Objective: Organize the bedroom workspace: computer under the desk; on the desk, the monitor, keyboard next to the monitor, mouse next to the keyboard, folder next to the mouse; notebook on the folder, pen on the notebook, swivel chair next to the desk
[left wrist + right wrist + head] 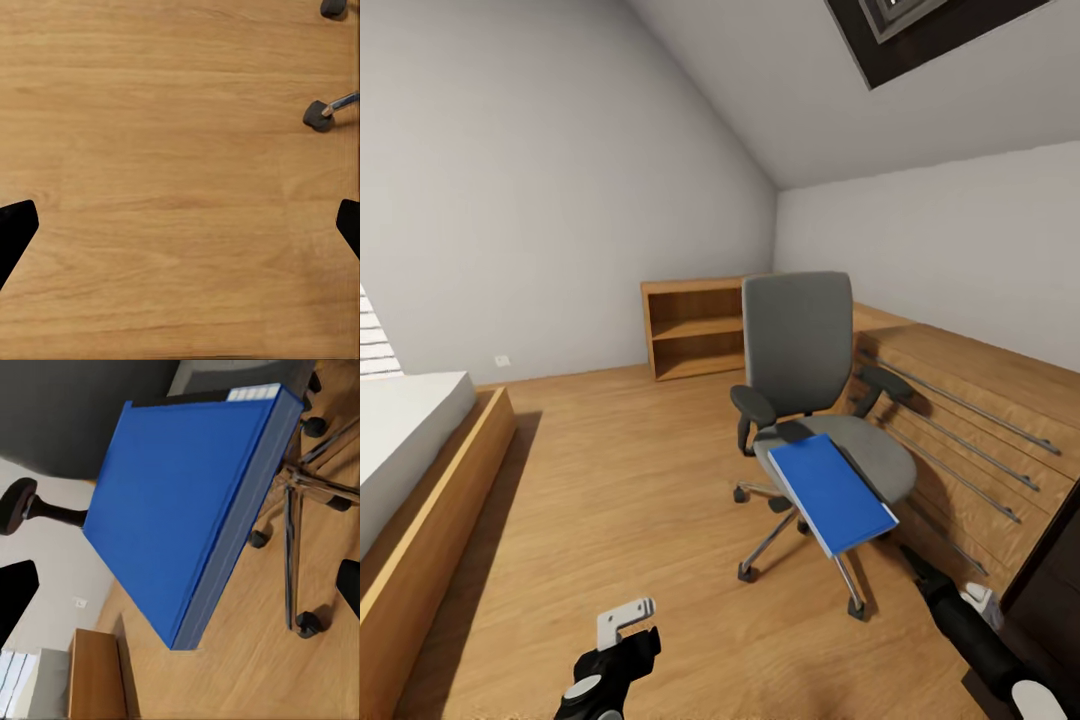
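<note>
The swivel chair stands on the wood floor, grey seat and back, black armrests, chrome base. A bright-blue folder lies on its seat, jutting out over the front edge. My right arm reaches toward the chair from low on the right. In the right wrist view the folder looms close, and the right gripper is open with nothing between its dark fingertips. The left gripper hangs open over bare floor, near a chair caster. A black corner of the desk shows at the right edge.
A low light-wood cabinet stands against the far wall. A bed with a wooden frame fills the left side. Low wooden drawer fronts with long silver handles run along the right wall behind the chair. Open floor lies between bed and chair.
</note>
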`<state>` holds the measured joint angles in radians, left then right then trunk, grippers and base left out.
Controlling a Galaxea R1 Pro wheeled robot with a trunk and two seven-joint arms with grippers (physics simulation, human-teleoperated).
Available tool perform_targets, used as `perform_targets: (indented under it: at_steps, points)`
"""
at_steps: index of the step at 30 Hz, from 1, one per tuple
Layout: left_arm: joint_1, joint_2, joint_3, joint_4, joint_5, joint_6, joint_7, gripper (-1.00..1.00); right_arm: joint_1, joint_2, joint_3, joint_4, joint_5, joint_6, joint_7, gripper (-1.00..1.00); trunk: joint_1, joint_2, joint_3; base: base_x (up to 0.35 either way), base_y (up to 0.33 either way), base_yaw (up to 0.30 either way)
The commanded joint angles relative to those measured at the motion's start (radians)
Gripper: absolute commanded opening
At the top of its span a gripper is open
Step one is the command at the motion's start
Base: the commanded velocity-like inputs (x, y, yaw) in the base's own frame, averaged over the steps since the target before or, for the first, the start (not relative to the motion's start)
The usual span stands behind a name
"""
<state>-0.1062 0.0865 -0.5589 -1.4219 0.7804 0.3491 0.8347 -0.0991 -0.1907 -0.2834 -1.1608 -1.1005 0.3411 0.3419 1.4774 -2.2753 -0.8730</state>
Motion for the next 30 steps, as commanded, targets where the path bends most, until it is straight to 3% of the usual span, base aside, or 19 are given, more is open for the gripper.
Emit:
perform_targets:
  at_steps: [1,3,7,21,25,30]
  points:
    - [-0.001,0.001,-0.005,-0.001,0.004,0.003,0.007,1.0,-0.001,-0.002,-0.009,0.006,-0.02,0.017,0.008,1.0,0.004,-0.008,-0.004,0.0,0.0,0.0]
    - [-0.001,0.001,-0.011,-0.001,0.004,0.003,0.007,1.0,-0.001,-0.006,-0.025,0.018,-0.059,0.059,0.023,1.0,0.011,-0.022,-0.01,0.0,0.0,0.0]
    - [-0.001,0.001,-0.014,-0.001,0.003,0.003,0.008,1.0,-0.001,-0.008,-0.035,0.025,-0.084,0.107,0.029,1.0,0.027,-0.05,-0.023,0.0,0.0,0.0]
    - [-0.001,0.002,-0.015,-0.001,0.003,0.003,0.008,1.0,-0.001,-0.006,-0.06,0.026,-0.106,0.189,0.014,1.0,0.08,-0.148,-0.067,0.0,0.0,0.0]
    - [-0.001,0.002,-0.015,-0.001,0.003,0.003,0.008,1.0,-0.001,-0.004,-0.065,0.023,-0.184,0.199,0.012,1.0,0.096,-0.176,-0.079,0.0,0.0,0.0]
    - [-0.001,0.001,-0.015,-0.001,0.003,0.003,0.008,1.0,-0.001,-0.006,-0.068,0.023,-0.206,0.2,0.018,1.0,0.115,-0.211,-0.095,0.0,0.0,0.0]
